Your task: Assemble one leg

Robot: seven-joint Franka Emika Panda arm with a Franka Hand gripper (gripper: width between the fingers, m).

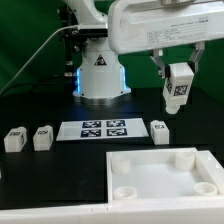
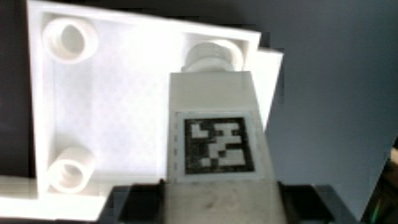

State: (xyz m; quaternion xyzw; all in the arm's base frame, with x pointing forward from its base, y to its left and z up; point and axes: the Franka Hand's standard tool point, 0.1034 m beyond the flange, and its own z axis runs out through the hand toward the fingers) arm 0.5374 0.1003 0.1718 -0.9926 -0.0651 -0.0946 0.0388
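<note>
My gripper [image 1: 178,72] is shut on a white leg [image 1: 179,90] with a black-and-white tag, holding it in the air above the table, toward the exterior view's right. In the wrist view the leg [image 2: 217,130] runs out from between my dark fingers [image 2: 146,200]. Beyond it lies the large flat white tabletop [image 2: 125,100] with round corner sockets [image 2: 71,40]. In the exterior view the tabletop [image 1: 160,180] lies at the front right, below and in front of the held leg. Three more legs lie on the table: two at the left [image 1: 14,140] [image 1: 42,137] and one [image 1: 160,131] beside the marker board.
The marker board [image 1: 104,130] lies flat at the table's middle. The robot base [image 1: 100,70] stands behind it. The table surface is black. A green wall is at the back.
</note>
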